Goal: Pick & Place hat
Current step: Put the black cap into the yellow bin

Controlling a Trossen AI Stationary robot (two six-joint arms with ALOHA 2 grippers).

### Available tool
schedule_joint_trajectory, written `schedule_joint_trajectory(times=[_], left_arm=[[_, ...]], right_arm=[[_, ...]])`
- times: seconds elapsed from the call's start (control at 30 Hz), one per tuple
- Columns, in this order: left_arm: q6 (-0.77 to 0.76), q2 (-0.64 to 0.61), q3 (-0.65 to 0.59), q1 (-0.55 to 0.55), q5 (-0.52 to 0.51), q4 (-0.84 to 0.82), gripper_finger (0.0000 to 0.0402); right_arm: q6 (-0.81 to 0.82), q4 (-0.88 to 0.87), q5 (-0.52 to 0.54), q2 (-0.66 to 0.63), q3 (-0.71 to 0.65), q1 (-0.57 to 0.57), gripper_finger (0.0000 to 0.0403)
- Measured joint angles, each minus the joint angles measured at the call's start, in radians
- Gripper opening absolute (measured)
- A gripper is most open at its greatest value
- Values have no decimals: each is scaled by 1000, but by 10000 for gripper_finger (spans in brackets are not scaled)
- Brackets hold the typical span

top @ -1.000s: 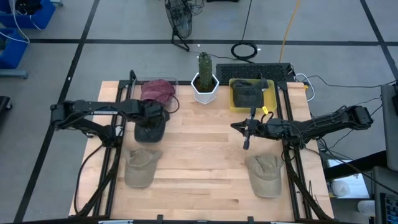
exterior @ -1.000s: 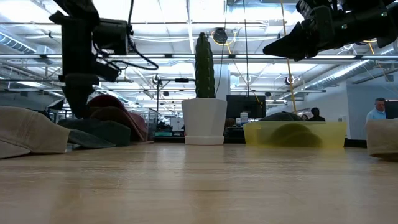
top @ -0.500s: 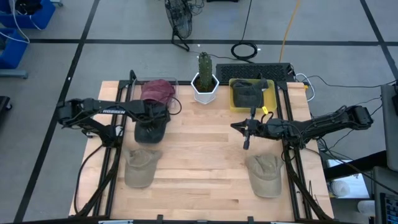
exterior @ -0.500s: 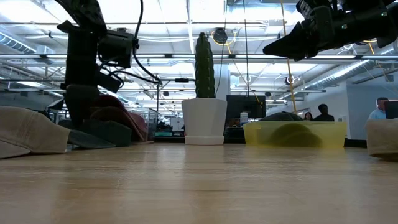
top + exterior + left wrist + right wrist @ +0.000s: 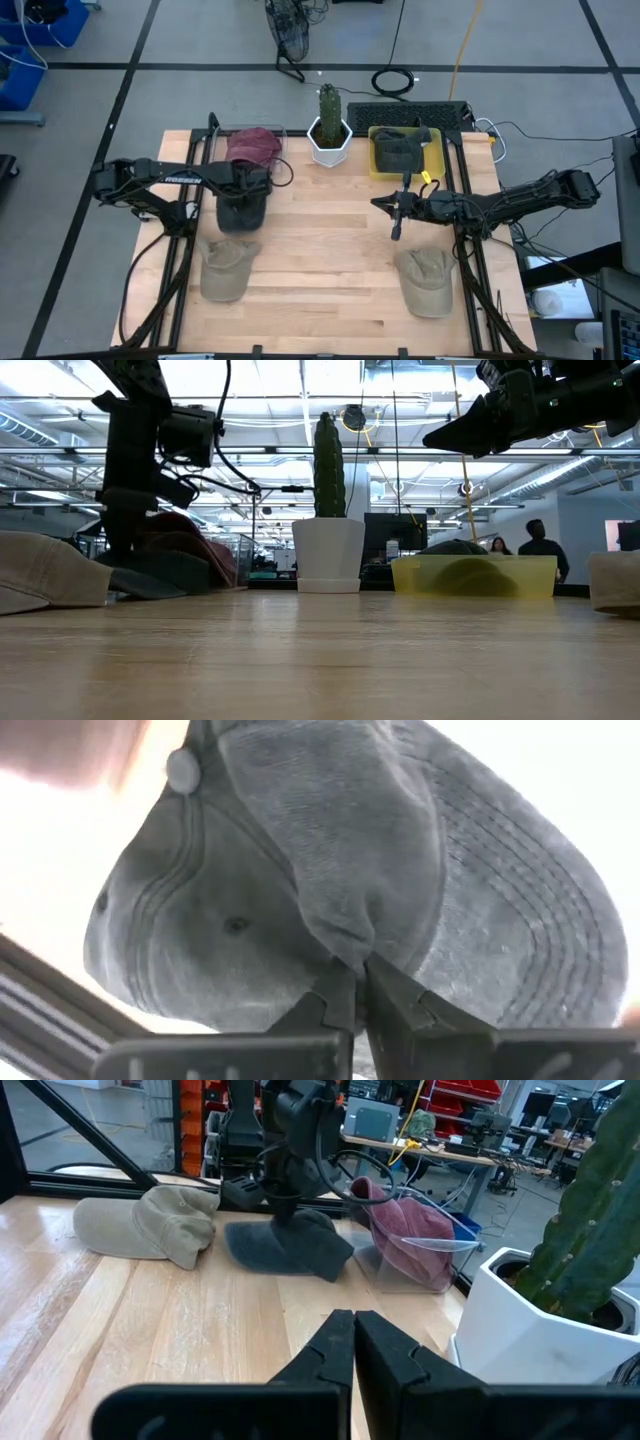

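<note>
Wooden table (image 5: 320, 270) holds several caps. Dark grey hat (image 5: 241, 210) sits on the table's left side, in front of the maroon cap (image 5: 253, 147). Left gripper (image 5: 362, 982) is down on it, fingers pinched on a crown fold. Right gripper (image 5: 398, 228) hovers mid-table, closed, empty.

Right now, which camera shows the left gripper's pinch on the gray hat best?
The left wrist view: the left gripper is shut on a fold of the gray hat. High, low and right wrist views show the arm over it.
</note>
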Motion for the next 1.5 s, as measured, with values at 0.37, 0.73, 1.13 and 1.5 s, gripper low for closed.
schedule_joint_trajectory(times=[0.37,0.73,1.13,1.5], left_arm=[[-14,0,158,-37,30,-8,15],[-61,0,313,-128,77,198,15],[-62,202,432,-186,84,366,12],[6,488,729,-186,112,478,9]], right_arm=[[-3,0,0,0,0,0,4],[-23,2,0,-4,0,0,4],[-70,-4,0,-155,0,40,4],[-132,-67,4,-243,0,82,4]])
